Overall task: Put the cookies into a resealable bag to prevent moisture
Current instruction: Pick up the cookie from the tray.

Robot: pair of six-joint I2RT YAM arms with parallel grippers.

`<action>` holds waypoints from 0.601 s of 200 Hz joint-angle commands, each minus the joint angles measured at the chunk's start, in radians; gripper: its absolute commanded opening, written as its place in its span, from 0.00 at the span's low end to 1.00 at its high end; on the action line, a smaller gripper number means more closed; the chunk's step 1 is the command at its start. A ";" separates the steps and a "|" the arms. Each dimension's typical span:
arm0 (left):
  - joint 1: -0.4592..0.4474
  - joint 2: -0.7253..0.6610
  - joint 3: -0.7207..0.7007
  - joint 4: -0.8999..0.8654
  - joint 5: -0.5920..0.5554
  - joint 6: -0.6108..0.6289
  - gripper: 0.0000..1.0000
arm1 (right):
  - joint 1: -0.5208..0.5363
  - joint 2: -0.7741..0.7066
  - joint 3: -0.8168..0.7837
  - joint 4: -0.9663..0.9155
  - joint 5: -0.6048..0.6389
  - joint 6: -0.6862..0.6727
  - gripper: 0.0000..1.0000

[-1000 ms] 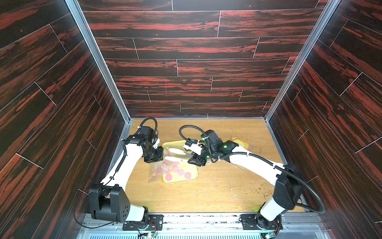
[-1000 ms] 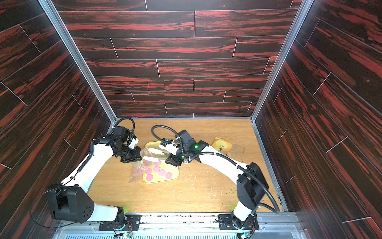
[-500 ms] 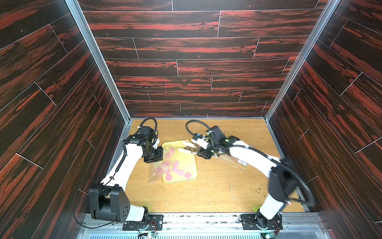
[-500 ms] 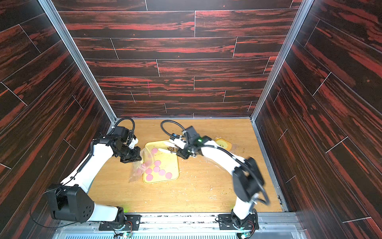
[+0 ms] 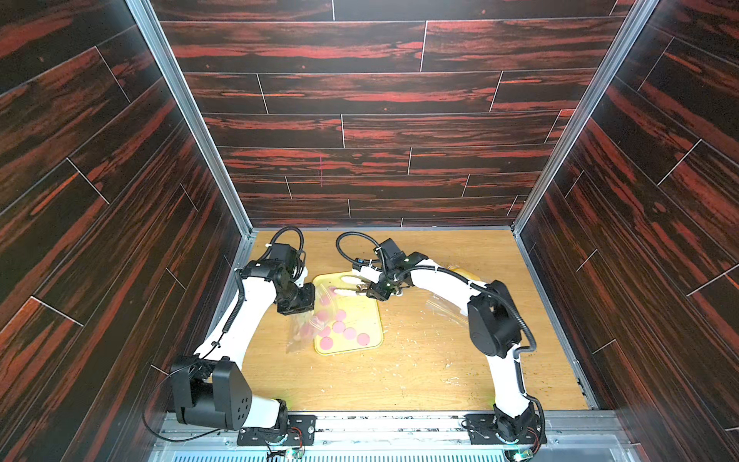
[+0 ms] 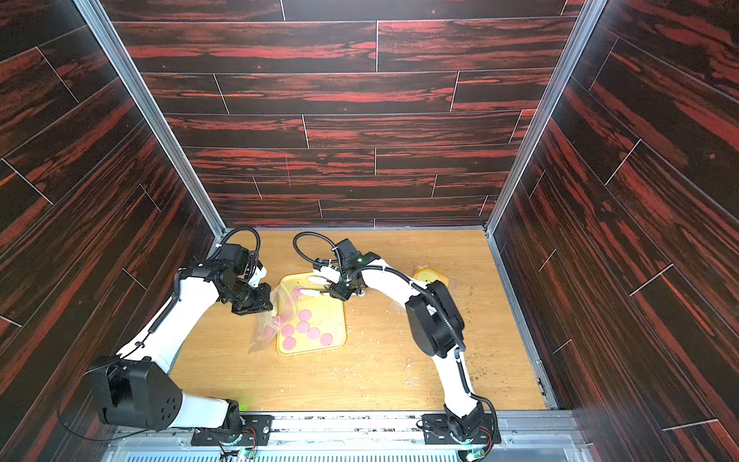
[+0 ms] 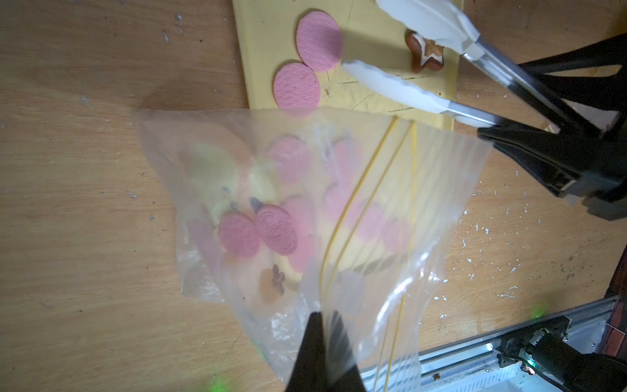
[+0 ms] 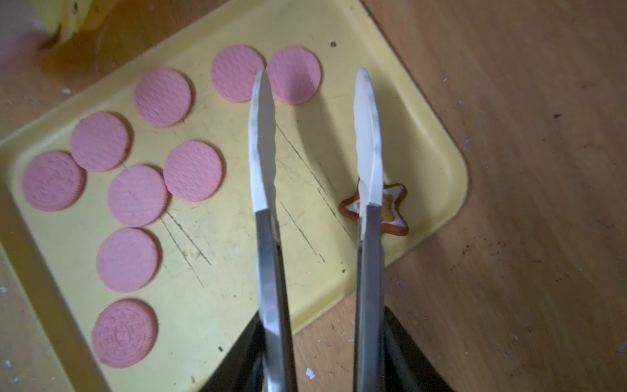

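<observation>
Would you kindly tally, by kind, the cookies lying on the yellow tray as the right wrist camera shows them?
Pink round cookies: 9
Star-shaped brown cookie: 1
Total on the yellow tray: 10

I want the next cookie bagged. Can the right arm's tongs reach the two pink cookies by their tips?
Probably yes: the tongs hang open over the yellow tray, tips right at the two pink cookies, nothing between; the bag does not cover them.
</observation>
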 commanded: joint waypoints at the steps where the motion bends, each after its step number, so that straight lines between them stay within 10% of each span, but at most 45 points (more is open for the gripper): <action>1: 0.005 -0.005 0.021 -0.027 -0.001 0.024 0.00 | 0.015 0.067 0.062 -0.052 -0.011 -0.044 0.51; 120: 0.007 -0.007 0.009 -0.030 0.005 0.029 0.00 | 0.048 0.229 0.283 -0.131 0.039 -0.022 0.51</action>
